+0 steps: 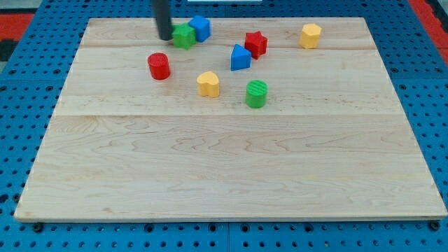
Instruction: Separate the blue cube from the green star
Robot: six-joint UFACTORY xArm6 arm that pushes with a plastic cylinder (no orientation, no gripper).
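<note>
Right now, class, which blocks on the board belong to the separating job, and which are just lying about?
Belongs to the job:
blue cube
green star, touching the cube
my tip, just left of the star

Lying about:
red cylinder
yellow heart
green cylinder
blue triangular block
red star
yellow hexagon

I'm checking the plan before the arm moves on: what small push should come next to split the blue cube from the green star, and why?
Probably a short push toward the view's right. My tip sits just left of the green star-shaped block, which touches the blue cube on its upper right. Angling slightly downward should slide the star off the cube rather than carry both along.
</note>
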